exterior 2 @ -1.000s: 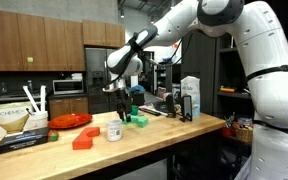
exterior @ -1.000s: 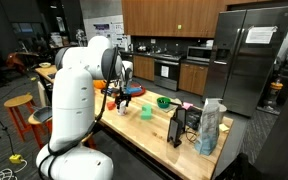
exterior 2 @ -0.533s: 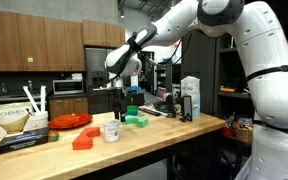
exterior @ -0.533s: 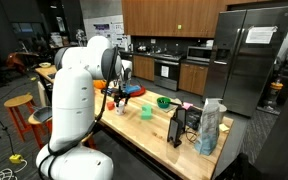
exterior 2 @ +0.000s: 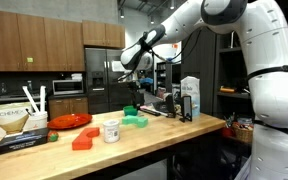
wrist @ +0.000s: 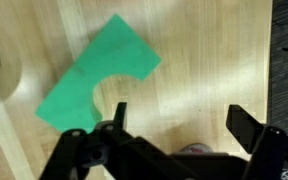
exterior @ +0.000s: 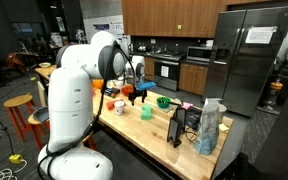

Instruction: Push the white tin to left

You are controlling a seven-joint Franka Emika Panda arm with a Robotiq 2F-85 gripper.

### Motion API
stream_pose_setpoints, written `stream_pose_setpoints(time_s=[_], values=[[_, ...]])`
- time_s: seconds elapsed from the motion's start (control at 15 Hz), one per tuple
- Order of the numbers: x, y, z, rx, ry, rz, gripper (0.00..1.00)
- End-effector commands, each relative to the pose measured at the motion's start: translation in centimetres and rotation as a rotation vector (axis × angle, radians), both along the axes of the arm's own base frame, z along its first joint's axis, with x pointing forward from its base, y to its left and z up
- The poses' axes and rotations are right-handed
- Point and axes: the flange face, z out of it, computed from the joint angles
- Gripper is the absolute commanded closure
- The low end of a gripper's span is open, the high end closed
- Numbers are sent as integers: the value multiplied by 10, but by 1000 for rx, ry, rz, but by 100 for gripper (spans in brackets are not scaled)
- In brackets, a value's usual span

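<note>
The white tin (exterior 2: 110, 131) is a short white can standing on the wooden counter, next to a red block (exterior 2: 84, 139); it also shows in an exterior view (exterior: 120, 105). My gripper (exterior 2: 134, 90) hangs above the counter, up and to the right of the tin and clear of it; it also shows in an exterior view (exterior: 138, 93). In the wrist view the gripper (wrist: 182, 122) is open and empty over bare wood, with a flat green piece (wrist: 99, 75) below it. The tin is partly in the wrist view, at the bottom edge.
A green block (exterior 2: 136, 119) lies right of the tin. A red plate (exterior 2: 72, 120) and a box (exterior 2: 14, 121) stand at the back left. A green bowl (exterior: 164, 101), a pale cream-yellow object (exterior: 146, 112) and a carton (exterior: 210, 127) are on the counter.
The tin has shifted slightly left. My gripper has lifted up and moved right, away from the tin.
</note>
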Motion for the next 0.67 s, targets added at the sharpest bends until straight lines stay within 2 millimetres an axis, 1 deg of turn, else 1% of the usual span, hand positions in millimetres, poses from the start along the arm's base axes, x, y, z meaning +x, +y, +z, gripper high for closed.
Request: stream_pose_setpoints(time_s=[0.0, 0.07, 0.13, 0.2, 0.4, 0.6], values=[[-1, -14, 5, -4, 2, -23, 0], [-2, -22, 8, -7, 2, -36, 0], [-3, -24, 9, -7, 3, -40, 0], [-2, -20, 6, -6, 12, -34, 0], [0, 7, -11, 3, 61, 28, 0], [-1, 26, -25, -6, 116, 74, 0]])
